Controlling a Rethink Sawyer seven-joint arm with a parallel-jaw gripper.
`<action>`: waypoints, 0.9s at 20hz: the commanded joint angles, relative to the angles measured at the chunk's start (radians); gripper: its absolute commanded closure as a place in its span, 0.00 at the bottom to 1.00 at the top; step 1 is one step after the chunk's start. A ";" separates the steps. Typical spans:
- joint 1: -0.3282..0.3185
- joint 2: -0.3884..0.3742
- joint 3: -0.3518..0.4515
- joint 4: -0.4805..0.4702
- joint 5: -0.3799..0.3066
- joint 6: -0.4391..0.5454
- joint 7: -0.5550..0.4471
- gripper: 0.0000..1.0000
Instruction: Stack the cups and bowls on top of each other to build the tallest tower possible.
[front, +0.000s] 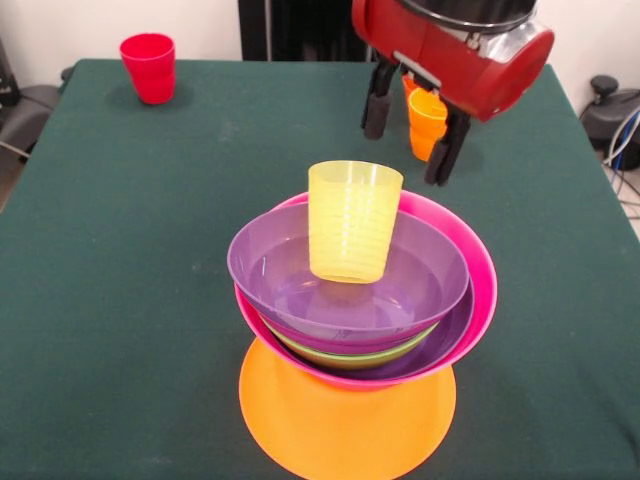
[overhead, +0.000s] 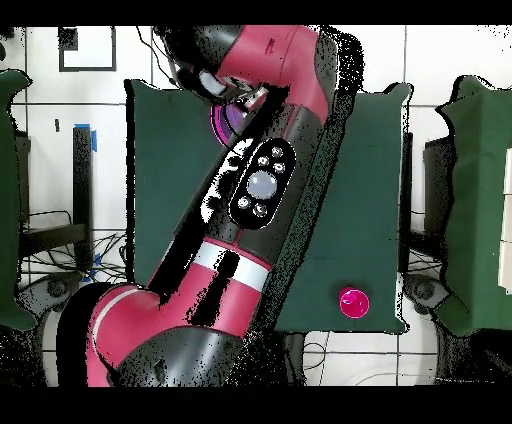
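Observation:
The tower stands at the table's near middle. A wide orange bowl (front: 345, 415) lies upside down as its base, and on it sit a pink bowl (front: 478, 275), a lime green bowl (front: 352, 356) and two purple bowls (front: 300, 262). A translucent yellow cup (front: 353, 220) stands in the top purple bowl. My gripper (front: 410, 125) is open behind and to the right of the tower, well above the table. An orange-yellow cup (front: 427, 120) shows between its fingers, close to the right one. A red cup (front: 148, 67) stands at the far left corner. The small blue and red-orange bowls are hidden.
The dark green table (front: 120, 280) fills the front view. In the overhead view the arm (overhead: 260, 190) covers most of the table (overhead: 365, 180). Only the red cup (overhead: 352, 301) and slivers of the pink and purple bowls (overhead: 230, 120) show there.

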 joint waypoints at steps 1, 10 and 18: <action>0.023 -0.016 0.186 0.165 -0.092 -0.125 -0.082 0.00; 0.030 -0.032 0.225 0.193 -0.128 -0.157 -0.061 0.00; 0.018 -0.031 0.245 0.167 -0.158 -0.144 -0.043 0.00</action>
